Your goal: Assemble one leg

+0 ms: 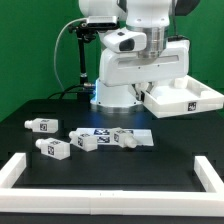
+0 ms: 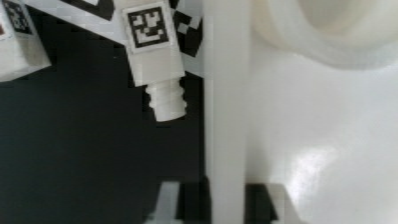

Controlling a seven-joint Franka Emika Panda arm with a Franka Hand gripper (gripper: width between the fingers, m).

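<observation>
Several stubby white legs with square tags lie on the black table in the exterior view: one [image 1: 42, 125] far to the view's left, one [image 1: 55, 148] nearer the front, one [image 1: 85, 140] and one [image 1: 125, 137] by the marker board [image 1: 108, 131]. My gripper [image 1: 152, 86] hangs at the view's right, shut on the edge of the large flat white panel [image 1: 186, 98], which it holds above the table. In the wrist view the gripper [image 2: 222, 206] clamps the panel's edge [image 2: 224, 120]. A leg [image 2: 159, 55] with a ribbed tip lies beside that edge, apart from it.
White border rails lie at the front left [image 1: 18, 172] and the right [image 1: 208, 175] of the exterior view. The robot base [image 1: 118, 92] stands at the back. Part of another leg [image 2: 15, 42] shows at the wrist view's edge.
</observation>
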